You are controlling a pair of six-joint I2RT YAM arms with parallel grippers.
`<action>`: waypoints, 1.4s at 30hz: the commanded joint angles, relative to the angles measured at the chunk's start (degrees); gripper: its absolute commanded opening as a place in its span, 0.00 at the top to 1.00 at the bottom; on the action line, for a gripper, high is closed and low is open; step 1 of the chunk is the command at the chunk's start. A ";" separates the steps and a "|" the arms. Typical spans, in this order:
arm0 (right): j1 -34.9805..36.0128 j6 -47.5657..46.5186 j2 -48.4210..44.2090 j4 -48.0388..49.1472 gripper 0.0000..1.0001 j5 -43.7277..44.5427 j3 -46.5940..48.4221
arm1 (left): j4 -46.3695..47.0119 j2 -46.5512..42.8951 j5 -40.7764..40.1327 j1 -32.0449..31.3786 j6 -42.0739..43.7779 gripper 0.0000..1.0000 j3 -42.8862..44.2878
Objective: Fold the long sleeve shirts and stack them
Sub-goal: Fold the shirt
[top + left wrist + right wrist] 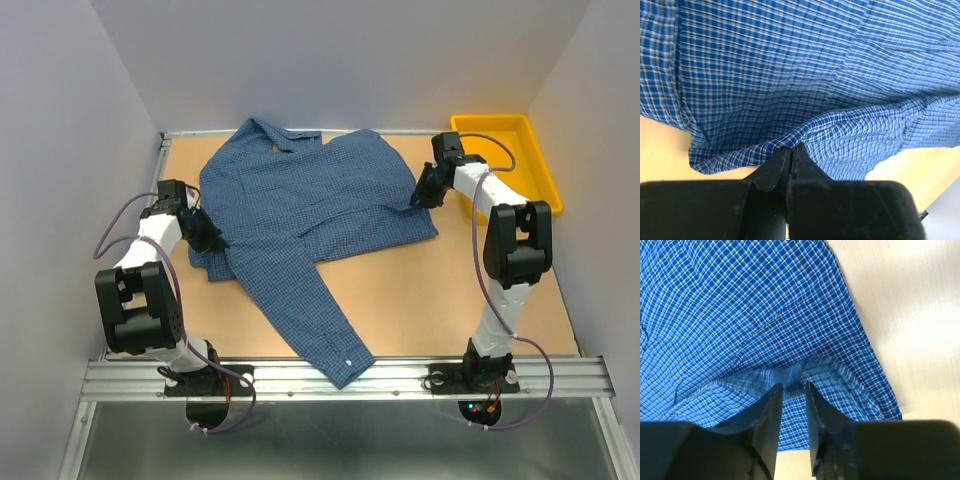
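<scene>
The left gripper [791, 147] is closed tight on the near left edge of the shirt [300, 200], with a thin ridge of checked cloth pinched at its fingertips. The right gripper [792, 387] sits at the shirt's right edge with its jaws a little apart. A blurred fold of cloth lies at its tips, and it looks to be letting go rather than gripping.

The shirt lies spread on the table [450, 300] between the two arms, collar [285, 138] toward the left. One long sleeve [300, 300] runs diagonally toward the near edge, and its cuff [345, 368] reaches the rail there. A yellow tray [548, 190] stands off to the far right, apart from the shirt.

This looks like an early fold: the body is roughly laid out, but the near sleeve is not yet folded in. The next move probably calls for the right gripper to clear the cloth without dragging it. The left side or the loose sleeve then needs carrying across the body, kept flat so the edge does not bunch.
</scene>
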 commanded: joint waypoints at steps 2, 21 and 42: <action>-0.35 -1.82 -2.92 1.71 0.50 1.50 3.19 | 2.67 1.54 0.53 0.74 0.27 0.92 0.44; -0.26 4.67 -21.47 19.62 0.37 -13.77 -24.40 | 5.82 -10.05 -7.64 3.20 -2.36 0.20 -1.38; -9.31 12.77 -17.32 50.40 0.50 -15.99 -52.79 | 19.63 9.71 -6.14 7.06 -7.02 0.28 -3.43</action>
